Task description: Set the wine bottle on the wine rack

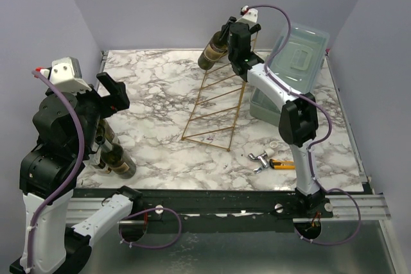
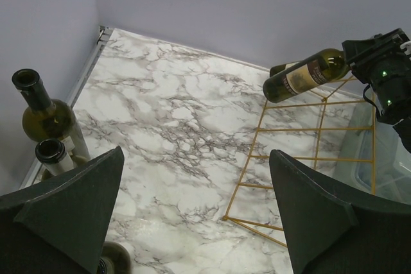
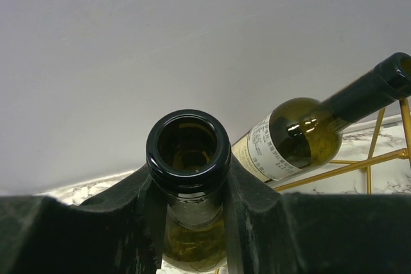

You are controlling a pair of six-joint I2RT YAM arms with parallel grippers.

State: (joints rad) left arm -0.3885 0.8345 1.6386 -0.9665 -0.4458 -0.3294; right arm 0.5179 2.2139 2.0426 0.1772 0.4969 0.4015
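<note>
ok, r gripper is clamped on the neck of the wine bottle, just under the lip, fingers tight on the glass both sides. bottle's up in the air at the top end of the wine rack, base pointing away from the gripper. l gripper hangs wide apart, nothing in it, over the left side of the table, well apart from the rack.

handling: glass, rigid, smooth, prob heavy for a neck hold w/ all the weight out front, so i'd expect it to want to droop or twist in the pads. the lip gives a stop against sliding out. rack is thin wire, looks light, could shift if bumped.

hard to read: wrist cam shows a 2nd labelled bottle just beside mine w/ gold wire under it. can't tell if it's seated. from the top cam the two blur into one. can't tell if mine is empty either.
</note>
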